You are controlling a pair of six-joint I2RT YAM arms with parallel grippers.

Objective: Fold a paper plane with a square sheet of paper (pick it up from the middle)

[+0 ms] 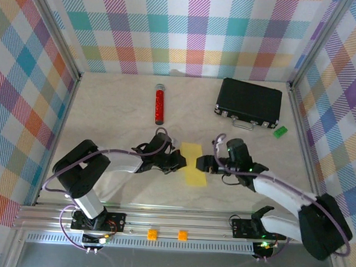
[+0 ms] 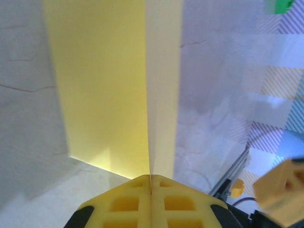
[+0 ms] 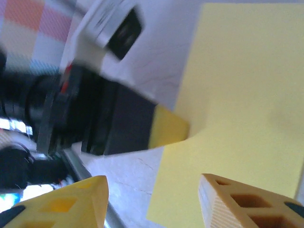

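Our left end effector (image 2: 151, 183) is shut tight. The edge of the paper (image 2: 99, 85) is pinched between its two yellow fingers. A fold line runs straight up the paper from that pinch, so we think this grip is there to hold the fold in place.

Our right end effector (image 3: 153, 184) has its fingers apart and holds nothing. One finger hangs over the paper and the other hangs off its edge. We think it is open so it can take a new hold or press the paper down.

The paper lies in the middle of the bench (image 1: 106, 117), between our two arms, with one end effector at each side. From above it looks like a long strip, not a square, so it seems to be folded over. It is not a plane yet.

Farther back sit a red tube (image 1: 160, 105), a black case (image 1: 249, 101) and a green block (image 1: 280, 132). They are well apart from the paper and out of our way.
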